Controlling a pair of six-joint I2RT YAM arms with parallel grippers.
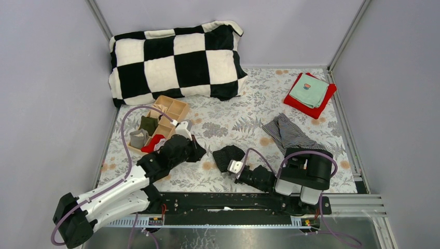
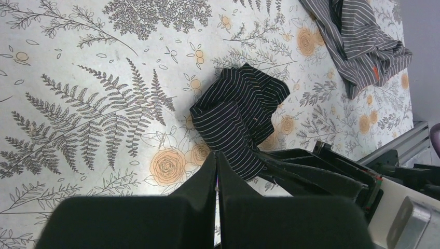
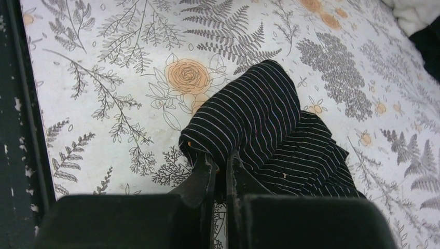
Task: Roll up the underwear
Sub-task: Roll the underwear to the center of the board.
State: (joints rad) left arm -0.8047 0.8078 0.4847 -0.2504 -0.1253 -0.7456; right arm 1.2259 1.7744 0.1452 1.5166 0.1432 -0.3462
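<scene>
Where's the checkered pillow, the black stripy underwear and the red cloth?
checkered pillow (image 1: 194, 68): top view, a black square near its middle.
black stripy underwear (image 3: 249, 111): right wrist view, top of the rolled part.
red cloth (image 1: 300, 106): top view, its uncovered near-left edge.

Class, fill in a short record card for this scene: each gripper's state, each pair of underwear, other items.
Black underwear: partly rolled, near the right arm
Grey underwear: crumpled, unrolled, untouched
Left gripper: shut, holding nothing
Right gripper: shut on black underwear's edge
Other items: checked pillow, wooden tray, teal cloth on red cloth
</scene>
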